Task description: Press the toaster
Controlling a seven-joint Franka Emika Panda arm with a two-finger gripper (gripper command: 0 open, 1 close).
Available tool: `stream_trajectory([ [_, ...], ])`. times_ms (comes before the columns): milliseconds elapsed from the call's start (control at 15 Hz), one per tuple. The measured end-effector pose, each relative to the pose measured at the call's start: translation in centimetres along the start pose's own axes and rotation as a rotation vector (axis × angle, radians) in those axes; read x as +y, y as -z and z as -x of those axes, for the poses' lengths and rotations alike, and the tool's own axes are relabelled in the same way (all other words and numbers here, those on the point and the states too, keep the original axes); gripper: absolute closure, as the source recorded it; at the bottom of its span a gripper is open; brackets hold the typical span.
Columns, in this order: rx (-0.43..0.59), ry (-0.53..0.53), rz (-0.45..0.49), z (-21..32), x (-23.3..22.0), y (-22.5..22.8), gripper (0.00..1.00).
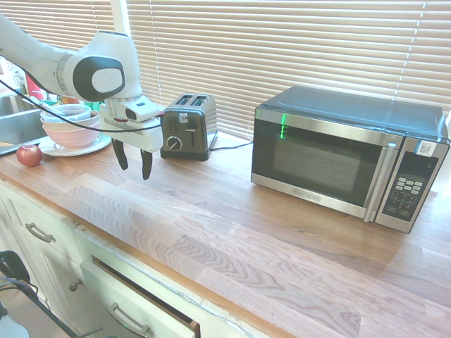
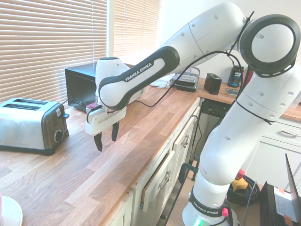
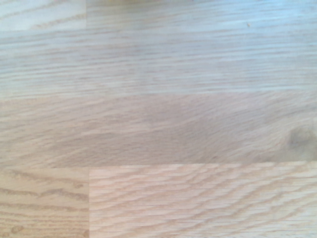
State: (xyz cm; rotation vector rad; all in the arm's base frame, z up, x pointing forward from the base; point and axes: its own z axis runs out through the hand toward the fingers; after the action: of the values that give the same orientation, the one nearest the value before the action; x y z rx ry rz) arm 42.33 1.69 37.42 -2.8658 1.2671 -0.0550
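Observation:
The small two-slot steel toaster (image 1: pixel 187 126) stands at the back of the wooden counter, its black end panel with dial, lever and white sticker facing the room. In the second exterior view the toaster (image 2: pixel 30 125) sits at the left. My gripper (image 1: pixel 132 159) hangs open just in front of and to the left of that panel, fingers pointing down above the counter, holding nothing. From the other side the gripper (image 2: pixel 106 136) is to the right of the toaster, a short gap apart. The wrist view shows only bare wood grain (image 3: pixel 158 124).
A large steel-and-black microwave (image 1: pixel 349 156) stands at the right. Stacked bowls on a plate (image 1: pixel 70 127) and a red apple (image 1: pixel 29 155) lie at the left by the sink (image 1: pixel 15 116). A drawer (image 1: pixel 141 303) below the counter edge is pulled ajar.

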Motion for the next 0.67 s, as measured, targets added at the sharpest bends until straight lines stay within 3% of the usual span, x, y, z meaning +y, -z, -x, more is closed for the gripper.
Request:
stream_trajectory([
  [267,0.022,0.036,-0.019,0.7,-1.1,-0.1,0.0],
  [467,0.074,0.13,-0.083,4.3,-6.1,0.8,0.0],
  [667,0.089,0.104,-0.145,2.3,-10.9,3.8,0.0],
])
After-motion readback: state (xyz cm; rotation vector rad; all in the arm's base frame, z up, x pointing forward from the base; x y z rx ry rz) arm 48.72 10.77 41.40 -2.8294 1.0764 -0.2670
